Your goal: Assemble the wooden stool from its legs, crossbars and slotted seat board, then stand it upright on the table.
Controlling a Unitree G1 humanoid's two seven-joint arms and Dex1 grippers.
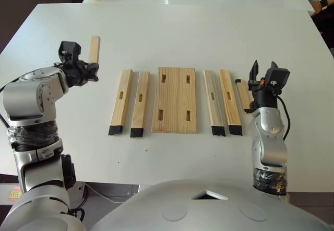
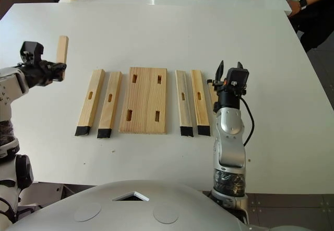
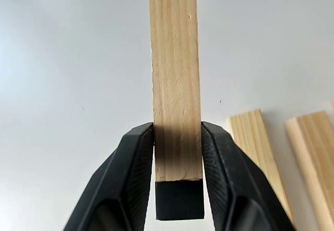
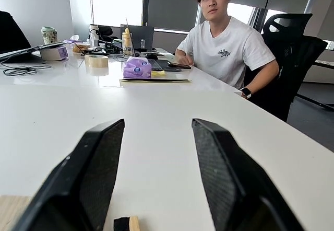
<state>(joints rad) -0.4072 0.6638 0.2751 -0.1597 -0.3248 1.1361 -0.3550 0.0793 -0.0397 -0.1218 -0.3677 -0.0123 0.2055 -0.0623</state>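
Holding, left arm: the left gripper (image 1: 90,72) has its fingers (image 3: 136,163) clamped on the sides of a short wooden bar (image 1: 94,48), just above the bar's black end. The bar is lifted off the surface (image 1: 209,37) at the far left, its bare end pointing away from the robot.
Right arm: the right gripper (image 1: 263,69) stands with its fingers (image 4: 222,173) partly open and nothing between them, tips raised towards the far side of the surface.
Seat board: the seat board (image 1: 175,100) lies flat in the middle of the surface, with four slots showing on its top face.
Left legs: two legs (image 1: 121,101) (image 1: 140,104) lie side by side just left of the board, black ends nearest the robot.
Right legs: two more legs (image 1: 212,103) (image 1: 229,101) lie just right of the board, black ends likewise near.
Second bar: a loose short bar (image 1: 242,94) lies flat right of those legs, close beside the right gripper.
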